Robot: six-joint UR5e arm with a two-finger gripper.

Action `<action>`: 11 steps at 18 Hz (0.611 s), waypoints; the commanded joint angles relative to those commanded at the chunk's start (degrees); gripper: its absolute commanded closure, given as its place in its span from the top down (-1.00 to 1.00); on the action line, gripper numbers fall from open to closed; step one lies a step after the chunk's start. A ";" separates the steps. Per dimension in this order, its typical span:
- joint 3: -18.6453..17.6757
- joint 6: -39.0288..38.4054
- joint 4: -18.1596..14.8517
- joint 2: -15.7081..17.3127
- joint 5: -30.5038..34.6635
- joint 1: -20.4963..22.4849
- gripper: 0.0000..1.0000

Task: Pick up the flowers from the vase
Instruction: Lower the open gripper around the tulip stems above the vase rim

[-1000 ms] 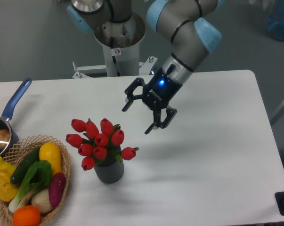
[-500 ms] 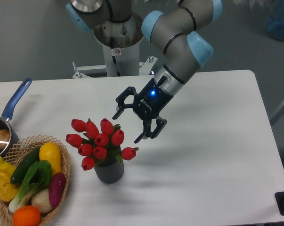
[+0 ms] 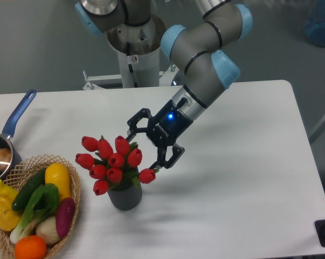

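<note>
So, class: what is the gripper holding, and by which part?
Nothing is held. The gripper is open beside the flowers, which sit in the vase.

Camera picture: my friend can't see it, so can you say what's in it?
A robot's open gripper is right beside red flowers standing in a dark grey vase on a white table. A basket of vegetables and a blue-handled saucepan sit left.
</note>
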 joint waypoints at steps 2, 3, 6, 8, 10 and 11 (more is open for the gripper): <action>0.09 0.00 0.88 -0.44 0.00 -0.88 1.00; 0.09 0.00 1.32 -0.70 0.00 -1.05 1.00; 0.09 0.09 2.03 -1.14 -0.17 -1.32 1.00; 0.18 0.09 2.73 -1.50 -0.88 -2.11 1.00; 0.18 0.09 3.17 -1.85 -1.05 -2.55 1.00; 0.35 0.00 3.17 -1.85 -1.05 -2.55 1.00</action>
